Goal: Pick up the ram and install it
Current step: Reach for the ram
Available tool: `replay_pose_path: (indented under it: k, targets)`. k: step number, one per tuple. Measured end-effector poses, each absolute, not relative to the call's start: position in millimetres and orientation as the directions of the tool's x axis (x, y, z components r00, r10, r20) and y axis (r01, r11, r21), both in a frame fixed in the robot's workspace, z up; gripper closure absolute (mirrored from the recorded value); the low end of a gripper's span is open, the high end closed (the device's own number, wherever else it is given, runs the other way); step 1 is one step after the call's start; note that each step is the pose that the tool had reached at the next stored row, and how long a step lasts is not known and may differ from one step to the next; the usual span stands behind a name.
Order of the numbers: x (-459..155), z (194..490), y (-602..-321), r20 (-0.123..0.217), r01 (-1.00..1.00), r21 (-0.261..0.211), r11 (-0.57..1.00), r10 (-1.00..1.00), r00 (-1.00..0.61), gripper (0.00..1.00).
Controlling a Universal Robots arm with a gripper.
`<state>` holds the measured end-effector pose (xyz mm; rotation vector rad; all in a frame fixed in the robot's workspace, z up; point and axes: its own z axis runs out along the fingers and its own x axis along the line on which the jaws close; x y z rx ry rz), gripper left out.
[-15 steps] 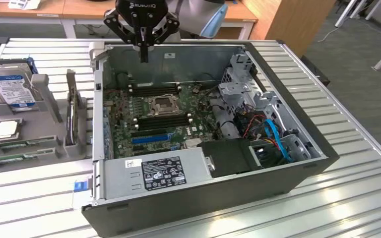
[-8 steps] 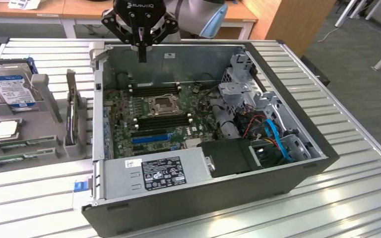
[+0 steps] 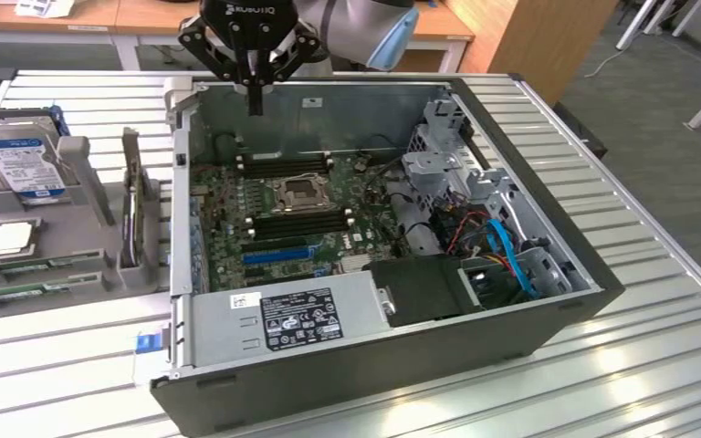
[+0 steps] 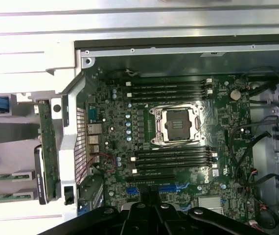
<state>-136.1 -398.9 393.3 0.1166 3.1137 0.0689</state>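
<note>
While over PC case (image 3: pixel 387 374), hand (image 3: pixel 255 108) is closed, empty; ram (image 3: pixel 15 294) in rack (image 3: pixel 77 242).

The arm (image 3: pixel 363 23) runs off the exterior view's top edge. In the wrist view the pincer (image 4: pixel 149 200) is cut off by the picture's edge, and so is one end of the ram (image 4: pixel 7 175). Print on the hard drive (image 3: pixel 15 155) label is too small to read.
</note>
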Motion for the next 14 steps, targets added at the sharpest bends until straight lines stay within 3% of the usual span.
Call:
replay_pose_path:
  k: [14]
  targets:
    - [-149,393,-399,-0.023,0.074,0.045,0.996,0.075,-0.997,0.9]
